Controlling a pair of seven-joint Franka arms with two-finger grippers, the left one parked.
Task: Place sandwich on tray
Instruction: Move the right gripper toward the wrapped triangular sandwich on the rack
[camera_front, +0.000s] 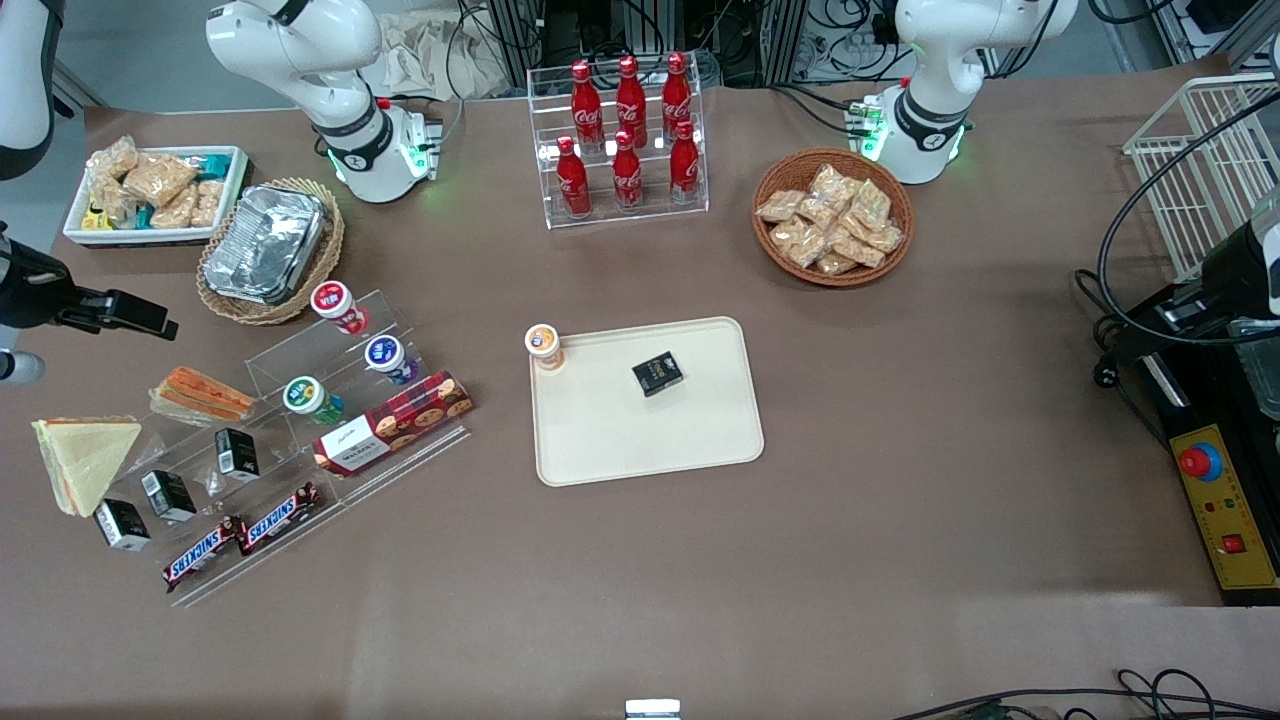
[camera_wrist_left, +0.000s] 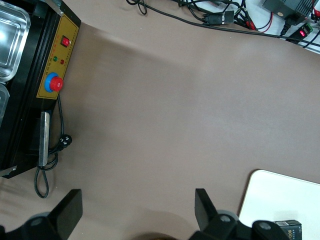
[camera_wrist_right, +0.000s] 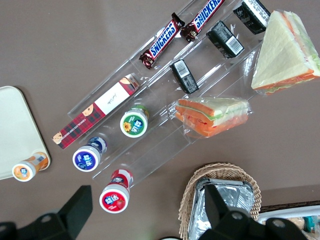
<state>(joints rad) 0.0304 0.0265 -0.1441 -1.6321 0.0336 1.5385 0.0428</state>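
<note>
- Front view: the sandwich (camera_front: 85, 460) lies at the working arm's end of the brown table, on the outer edge of the clear acrylic display stand (camera_front: 300, 440), well apart from the tray (camera_front: 690, 440).
- Taking the tray as landmark, it lies flat near the table's middle, with a small black box (camera_front: 657, 373) on it and an orange-lidded cup (camera_front: 543, 345) standing at the corner nearest the stand.
- The smaller orange-striped wedge (camera_front: 203, 393) rests on the stand, farther from the front camera than the sandwich.
- The gripper (camera_front: 120, 312) hangs at the working arm's end, above the table beside the foil container (camera_front: 265, 243), which sits in a wicker basket; it is farther from the camera than the sandwich and well apart from the tray.
- Left wrist view: 1 corner of the tray (camera_wrist_left: 282, 200) shows on bare brown table, with the black box (camera_wrist_left: 290, 229) at the frame's edge.
- Right wrist view: the gripper (camera_wrist_right: 145, 212) has its 2 dark fingers (camera_wrist_right: 77, 207) spread wide with nothing between them, above the foil container (camera_wrist_right: 220, 207) and a red-lidded cup (camera_wrist_right: 115, 196).
- The sandwich (camera_wrist_right: 285, 52) lies beside the orange-striped wedge (camera_wrist_right: 212, 116), clear of the fingers; the tray (camera_wrist_right: 17, 130) edge shows with the orange-lidded cup (camera_wrist_right: 30, 168) against it.
</note>
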